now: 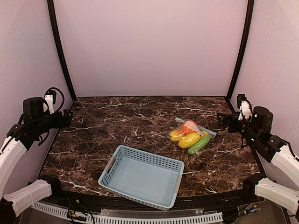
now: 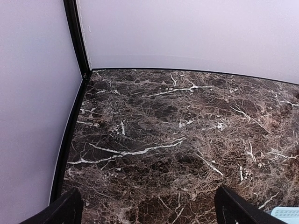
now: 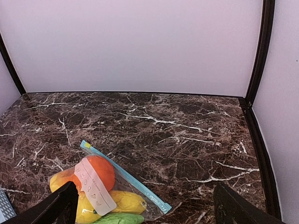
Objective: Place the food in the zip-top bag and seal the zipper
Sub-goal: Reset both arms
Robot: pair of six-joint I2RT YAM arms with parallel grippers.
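At two o'clock from the basket (image 1: 142, 176), the food (image 1: 188, 140) is enclosed in the zip-top bag (image 1: 202, 131); the left gripper (image 2: 149, 210) and right gripper (image 3: 145, 205) are kept wide and empty, as sealing seems done.

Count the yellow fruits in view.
3 yellow fruits, all in the zip-top bag: one left of the orange, one below the white label, one right of that, above the green pod. Overlap may hide others.

The left arm (image 1: 11, 156) and right arm (image 1: 285, 161) have white links, black joints, black cables
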